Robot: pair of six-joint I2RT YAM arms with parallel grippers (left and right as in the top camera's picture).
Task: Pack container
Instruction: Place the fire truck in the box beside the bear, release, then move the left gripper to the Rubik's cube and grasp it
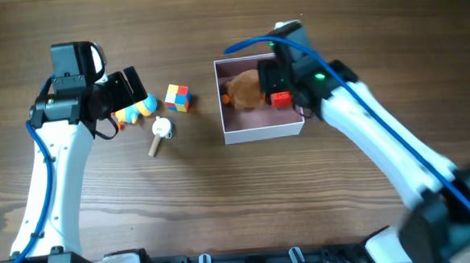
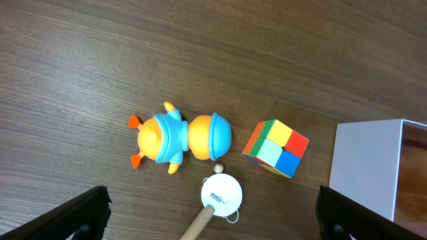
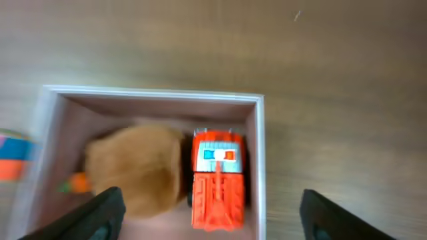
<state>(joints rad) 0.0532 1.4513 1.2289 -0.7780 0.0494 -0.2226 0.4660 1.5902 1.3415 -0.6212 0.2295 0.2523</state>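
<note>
The container (image 1: 261, 131) is a square white box with a pink inside, at the table's middle right; it also shows in the right wrist view (image 3: 153, 95) and at the right edge of the left wrist view (image 2: 363, 167). Inside lie a brown plush toy (image 3: 137, 170) and a red toy truck (image 3: 217, 180). My right gripper (image 3: 212, 220) is open above the box, over the truck. My left gripper (image 2: 212, 217) is open above the table, over an orange and blue duck toy. A white paddle with a wooden handle and a colour cube (image 2: 275, 147) lie near it.
The duck toy (image 1: 133, 111), cube (image 1: 178, 97) and paddle (image 1: 161, 132) lie left of the box on the wooden table. The box's white wall stands just right of the cube.
</note>
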